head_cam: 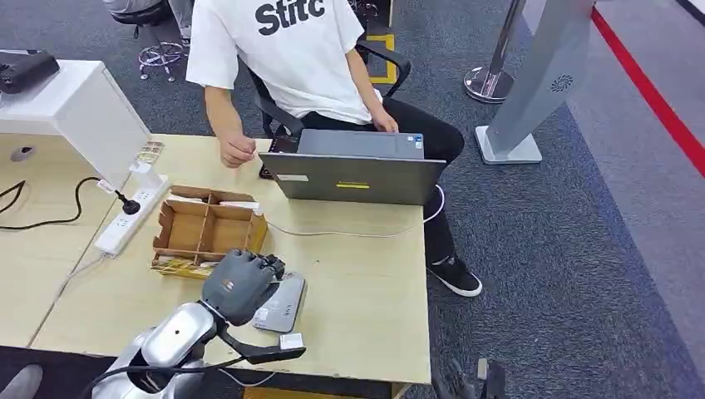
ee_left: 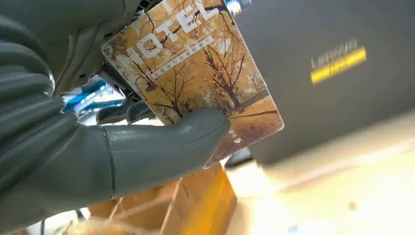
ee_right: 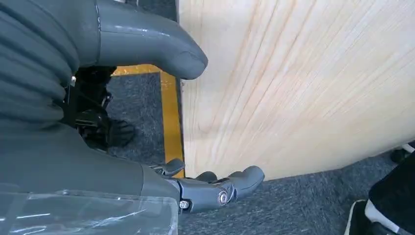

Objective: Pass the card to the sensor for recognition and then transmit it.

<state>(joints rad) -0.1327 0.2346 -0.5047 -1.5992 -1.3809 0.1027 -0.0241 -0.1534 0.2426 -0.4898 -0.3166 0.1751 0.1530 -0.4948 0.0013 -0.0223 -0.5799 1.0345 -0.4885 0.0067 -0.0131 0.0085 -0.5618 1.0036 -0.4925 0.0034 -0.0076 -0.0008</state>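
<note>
My left hand (head_cam: pixel 241 283) hovers over the near part of the table and pinches a card. The card (ee_left: pixel 195 73) is golden-brown with autumn trees and the word HOTEL; my thumb (ee_left: pixel 166 147) presses its face and darker fingers sit behind it. In the head view the hand hides the card. A flat grey sensor pad (head_cam: pixel 285 302) lies on the table just under and right of this hand. My right hand (ee_right: pixel 215 191) hangs beside the light wooden table panel (ee_right: pixel 303 83), fingers apart and holding nothing.
A cardboard box with compartments (head_cam: pixel 204 231) stands just beyond my left hand. An open grey laptop (head_cam: pixel 357 176) sits further back, with a seated person (head_cam: pixel 291 58) behind it. A white power strip (head_cam: pixel 129 218) and cable lie to the left.
</note>
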